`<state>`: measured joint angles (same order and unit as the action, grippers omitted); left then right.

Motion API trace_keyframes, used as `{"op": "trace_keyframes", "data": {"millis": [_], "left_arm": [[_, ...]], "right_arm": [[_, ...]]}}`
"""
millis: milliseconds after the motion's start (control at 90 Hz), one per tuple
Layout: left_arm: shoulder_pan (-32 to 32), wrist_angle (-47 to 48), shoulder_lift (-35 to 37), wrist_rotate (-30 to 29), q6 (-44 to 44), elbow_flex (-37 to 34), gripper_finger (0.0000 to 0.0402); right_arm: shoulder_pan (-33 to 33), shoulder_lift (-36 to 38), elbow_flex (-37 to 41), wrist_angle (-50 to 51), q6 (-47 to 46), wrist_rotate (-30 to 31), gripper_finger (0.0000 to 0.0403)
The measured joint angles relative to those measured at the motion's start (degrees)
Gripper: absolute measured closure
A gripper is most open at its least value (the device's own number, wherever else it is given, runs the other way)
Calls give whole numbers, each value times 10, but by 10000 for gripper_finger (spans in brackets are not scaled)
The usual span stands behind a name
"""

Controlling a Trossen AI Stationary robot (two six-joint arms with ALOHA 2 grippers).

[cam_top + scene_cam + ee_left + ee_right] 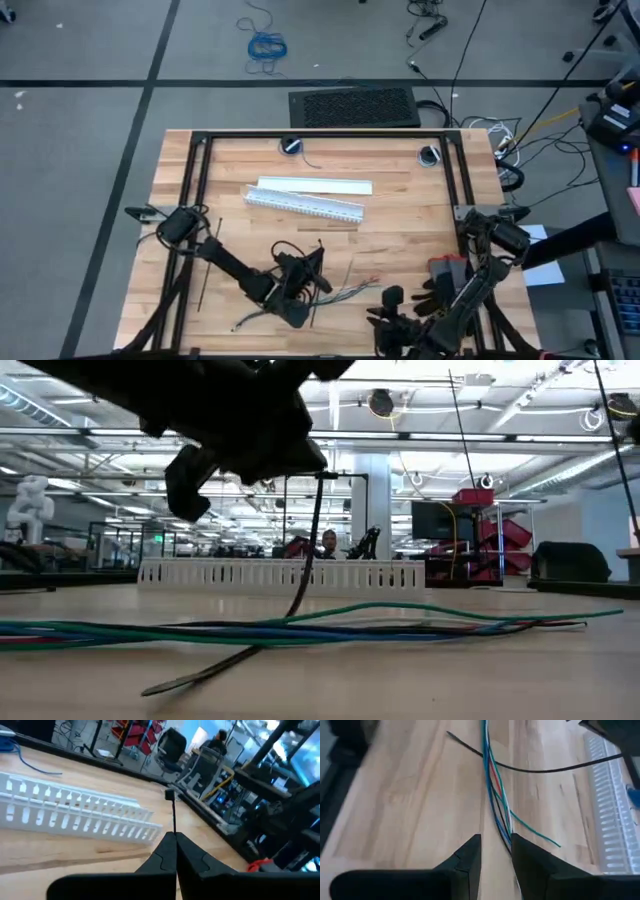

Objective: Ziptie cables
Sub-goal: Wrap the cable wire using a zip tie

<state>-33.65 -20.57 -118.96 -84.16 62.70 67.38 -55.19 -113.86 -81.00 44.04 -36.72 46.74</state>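
The cables [345, 293] lie as a loose blue, green, pale and red bundle on the wooden table near its front edge, and also show in the low view [300, 630]. My left gripper [303, 272] hovers over them, shut on a thin black ziptie [305, 560]. My right gripper [496, 852] is open at the bundle's right end. Its fingers stand on either side of the cables [492, 780]; whether they touch, I cannot tell. A second ziptie [200, 275] lies flat at the table's left. My left gripper pinches the ziptie's strip [174, 831] between its two shut fingertips, a short way below the head [169, 795], which sticks out past the tips. The rest of the strip curves down to the table. Its tail [175, 682] lies on the wood across the cables.
A white slotted duct [305, 203] and a flat white cover [315, 186] lie across the middle of the table, beyond the cables. A black metal frame [320, 135] borders the table. A red part [447, 268] sits by the right arm.
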Motion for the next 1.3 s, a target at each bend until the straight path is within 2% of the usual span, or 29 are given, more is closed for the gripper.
{"op": "trace_keyframes", "data": {"millis": [144,289,511,622,744,856,1078,1211,1300], "left_arm": [[3,-3,-2,-17,0,13,402],[6,-29,-42,-18,3,46,402],[9,-29,-105,-17,22,131,402],[19,-31,-105,-28,-32,162,402],[32,-30,-87,-46,-122,181,402],[33,-28,-76,-50,-140,185,402],[-4,25,-78,-59,-125,170,402],[-24,43,-78,-59,-109,165,402],[-34,43,-78,-53,-104,166,402]], "right_arm": [[-14,21,21,2,8,-3,305],[-33,55,62,-17,15,-5,305],[-52,90,178,-179,51,-65,305],[-55,96,217,-249,63,-68,305],[-60,99,226,-260,59,-68,305],[-75,99,226,-263,59,-54,305],[-119,99,226,-256,53,26,305],[-129,99,241,-269,36,33,305],[-129,98,272,-330,46,32,305]]}}
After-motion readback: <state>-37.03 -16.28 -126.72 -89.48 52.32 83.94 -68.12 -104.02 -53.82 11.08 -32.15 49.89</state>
